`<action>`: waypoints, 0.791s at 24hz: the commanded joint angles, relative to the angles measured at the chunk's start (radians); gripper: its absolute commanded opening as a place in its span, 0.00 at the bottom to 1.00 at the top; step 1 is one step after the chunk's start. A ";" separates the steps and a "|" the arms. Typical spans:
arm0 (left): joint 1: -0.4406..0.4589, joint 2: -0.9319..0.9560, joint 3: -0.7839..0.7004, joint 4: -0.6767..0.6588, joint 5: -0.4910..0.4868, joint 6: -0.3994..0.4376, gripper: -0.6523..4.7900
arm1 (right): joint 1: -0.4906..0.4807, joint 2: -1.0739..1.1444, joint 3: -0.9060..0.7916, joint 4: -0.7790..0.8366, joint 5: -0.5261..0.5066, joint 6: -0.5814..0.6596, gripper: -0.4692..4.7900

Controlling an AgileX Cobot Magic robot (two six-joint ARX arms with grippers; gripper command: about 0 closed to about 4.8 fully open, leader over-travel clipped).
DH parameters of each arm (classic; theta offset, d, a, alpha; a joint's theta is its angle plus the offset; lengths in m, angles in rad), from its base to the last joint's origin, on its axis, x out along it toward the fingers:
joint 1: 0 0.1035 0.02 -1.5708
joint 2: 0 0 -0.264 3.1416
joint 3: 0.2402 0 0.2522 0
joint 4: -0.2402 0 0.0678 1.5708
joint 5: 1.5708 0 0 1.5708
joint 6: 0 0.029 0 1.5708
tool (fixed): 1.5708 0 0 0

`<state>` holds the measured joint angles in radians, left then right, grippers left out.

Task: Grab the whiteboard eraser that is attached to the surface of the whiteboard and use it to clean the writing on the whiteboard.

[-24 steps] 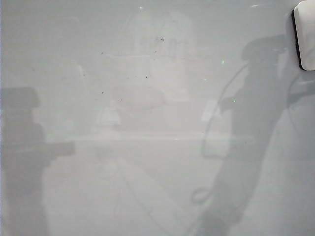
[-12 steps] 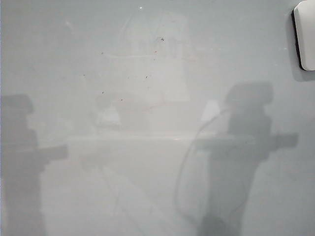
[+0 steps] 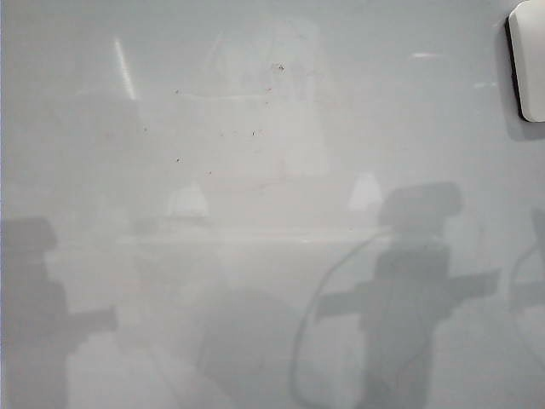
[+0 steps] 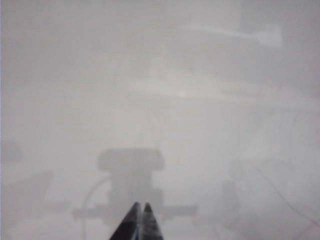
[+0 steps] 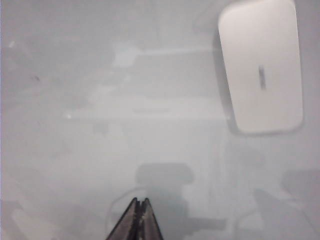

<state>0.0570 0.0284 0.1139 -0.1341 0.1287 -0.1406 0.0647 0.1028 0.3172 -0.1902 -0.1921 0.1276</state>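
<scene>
White with a black felt edge, the whiteboard eraser (image 3: 528,60) sits flat against the whiteboard (image 3: 255,256) at its upper right corner, long axis running up and down the board. Faint reddish traces of the writing (image 3: 255,183) remain near the middle. The left gripper (image 4: 140,220) and right gripper (image 5: 138,215) are both pressed together, empty, held off the board.
</scene>
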 commanded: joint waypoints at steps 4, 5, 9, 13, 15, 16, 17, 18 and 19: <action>0.000 0.001 -0.062 0.032 0.005 -0.024 0.11 | 0.000 0.000 -0.047 0.060 0.006 -0.112 0.10; 0.000 0.000 -0.075 0.048 0.003 -0.024 0.11 | 0.000 0.000 -0.066 0.100 0.006 -0.132 0.10; 0.000 0.001 -0.098 0.054 0.004 -0.025 0.11 | 0.000 0.000 -0.142 0.193 0.003 -0.130 0.10; 0.000 0.001 -0.098 0.043 0.006 -0.027 0.11 | 0.000 0.000 -0.158 0.121 -0.017 -0.121 0.10; 0.000 0.001 -0.098 0.043 0.006 -0.027 0.11 | 0.000 0.000 -0.157 0.092 -0.013 -0.121 0.10; 0.000 0.001 -0.098 0.043 0.006 -0.027 0.11 | 0.000 0.000 -0.157 0.082 -0.010 -0.121 0.10; 0.000 0.001 -0.098 0.043 0.006 -0.027 0.11 | 0.000 0.000 -0.157 0.069 -0.011 -0.121 0.10; 0.000 0.001 -0.098 0.043 0.006 -0.027 0.11 | 0.000 0.000 -0.157 0.060 -0.011 -0.121 0.10; 0.000 0.001 -0.098 0.043 0.006 -0.027 0.11 | 0.000 0.000 -0.157 0.053 -0.011 -0.121 0.09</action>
<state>0.0570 0.0288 0.0132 -0.0944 0.1303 -0.1658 0.0635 0.1020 0.1558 -0.1295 -0.2043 0.0044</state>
